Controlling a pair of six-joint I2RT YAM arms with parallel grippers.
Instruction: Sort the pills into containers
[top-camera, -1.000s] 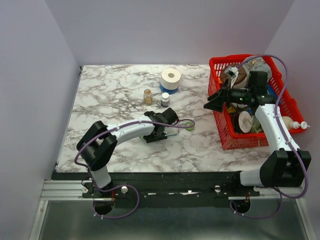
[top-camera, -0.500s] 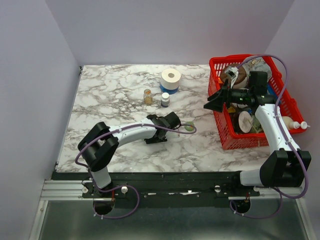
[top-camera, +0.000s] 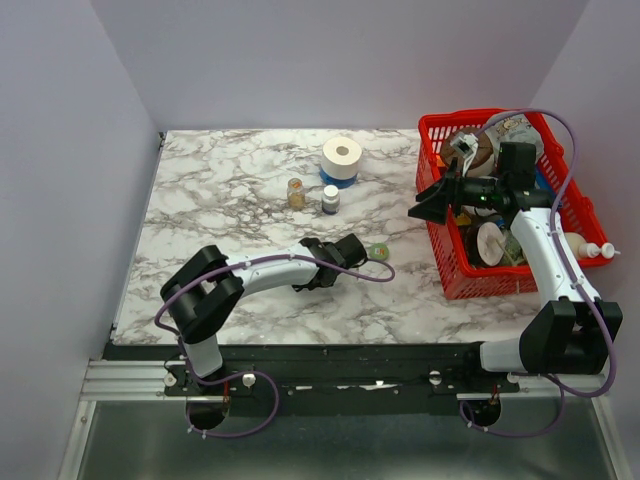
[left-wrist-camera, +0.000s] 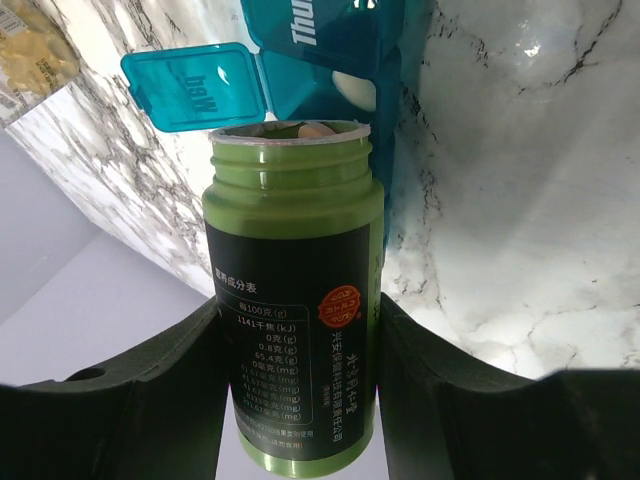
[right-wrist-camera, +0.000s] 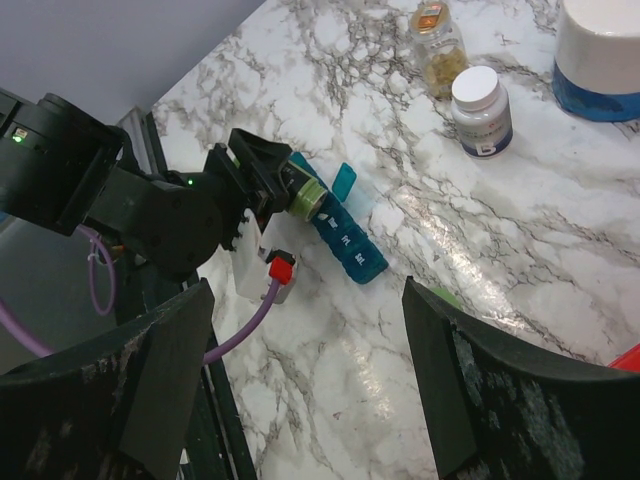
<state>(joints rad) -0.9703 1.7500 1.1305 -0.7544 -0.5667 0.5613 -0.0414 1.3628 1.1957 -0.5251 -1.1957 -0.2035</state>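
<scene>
**Left claw tips green bottle at the pill organizer**

The left gripper (left-wrist-camera: 300, 340) is clamped on an uncapped green bottle (left-wrist-camera: 295, 230), its mouth tilted at the teal pill organizer (right-wrist-camera: 345, 238). The organizer lies mid-table with its "Wed" lid (left-wrist-camera: 190, 85) flipped open. The right gripper (right-wrist-camera: 305, 330) hangs spread wide, holding nothing, beside the red basket (top-camera: 485, 283). Since a second ago the left wrist has rolled over; the right arm has not moved. The table (top-camera: 220, 190) is white marble-patterned, and the walls are pale lilac.

Organizer: we see a teal strip (right-wrist-camera: 347, 242) lying flat on the table (right-wrist-camera: 520, 250).
Lid: one flap (left-wrist-camera: 195, 85) open.
Pill: one white pill (left-wrist-camera: 356, 91) inside.
</scene>
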